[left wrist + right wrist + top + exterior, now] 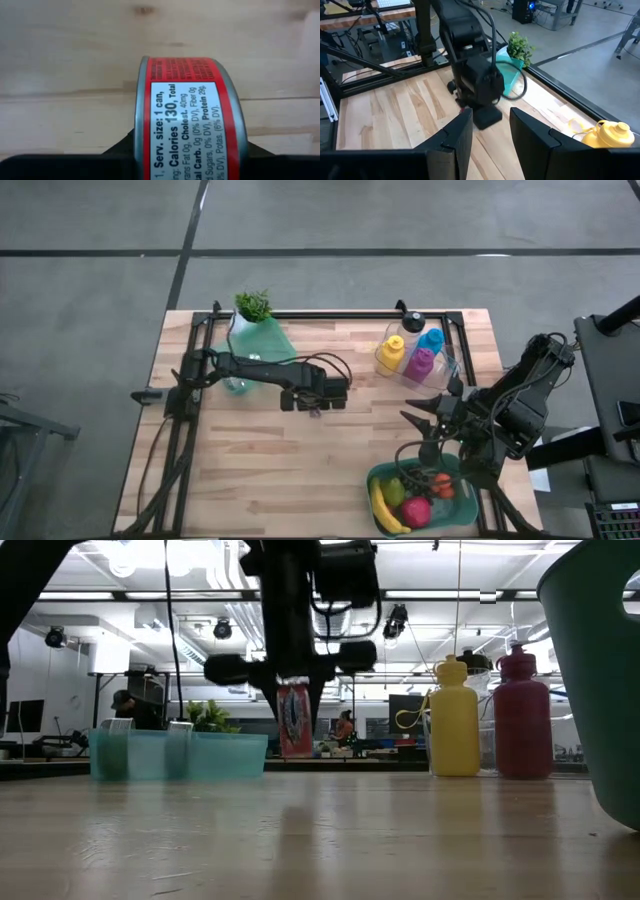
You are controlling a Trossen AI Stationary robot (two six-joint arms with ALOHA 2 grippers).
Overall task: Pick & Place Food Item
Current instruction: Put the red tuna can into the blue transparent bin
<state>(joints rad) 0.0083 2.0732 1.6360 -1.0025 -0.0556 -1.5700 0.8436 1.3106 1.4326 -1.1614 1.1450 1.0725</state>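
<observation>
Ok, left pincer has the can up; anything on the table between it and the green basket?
Nothing visible: bare wood lies between the can in the left pincer and the green basket. The right pincer hovers near the basket.

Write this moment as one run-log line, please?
left gripper: shut on red can, above table | right gripper: open, idle near green basket

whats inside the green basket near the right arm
In the round green plastic basket, the high view shows a yellow banana, a green fruit, a red apple-like fruit and small orange-red pieces. Anything beneath them is covered.
</observation>
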